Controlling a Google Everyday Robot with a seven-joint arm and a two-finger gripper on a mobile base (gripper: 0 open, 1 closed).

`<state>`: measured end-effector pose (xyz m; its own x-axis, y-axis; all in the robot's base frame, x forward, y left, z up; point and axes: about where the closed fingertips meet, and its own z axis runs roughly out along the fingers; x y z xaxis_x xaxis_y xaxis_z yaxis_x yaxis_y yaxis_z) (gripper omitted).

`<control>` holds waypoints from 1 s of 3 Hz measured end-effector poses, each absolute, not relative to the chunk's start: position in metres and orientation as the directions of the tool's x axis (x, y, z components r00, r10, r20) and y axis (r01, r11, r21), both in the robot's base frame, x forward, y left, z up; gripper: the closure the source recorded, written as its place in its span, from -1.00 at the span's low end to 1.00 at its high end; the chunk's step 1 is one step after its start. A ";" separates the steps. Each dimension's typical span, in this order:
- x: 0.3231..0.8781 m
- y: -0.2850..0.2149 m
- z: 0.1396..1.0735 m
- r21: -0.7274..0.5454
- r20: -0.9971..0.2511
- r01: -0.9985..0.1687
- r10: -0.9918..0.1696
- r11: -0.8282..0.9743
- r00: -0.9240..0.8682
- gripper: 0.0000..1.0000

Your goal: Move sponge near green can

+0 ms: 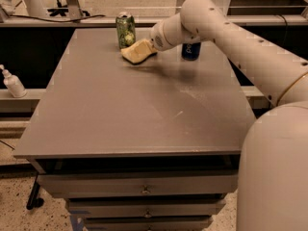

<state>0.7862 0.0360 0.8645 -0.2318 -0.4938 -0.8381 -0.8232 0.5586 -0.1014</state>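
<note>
Sponge (136,52) against tool (147,46), beside green can (125,30)

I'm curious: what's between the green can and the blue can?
The sponge, right beside the green can, with the robot's tool at its end nearer the blue can; the camera view shows it.

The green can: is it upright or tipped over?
Upright: the green can has its silver top facing up and its base on the table. The sponge is beside it, with the gripper at the sponge.
</note>
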 end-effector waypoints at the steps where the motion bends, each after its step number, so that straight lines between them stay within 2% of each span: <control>1: 0.786 0.036 0.865 -0.102 -0.838 -0.824 -0.494 0.558 -0.231 -1.00; 3: 0.765 0.023 0.890 -0.147 -0.831 -0.845 -0.527 0.514 -0.176 -1.00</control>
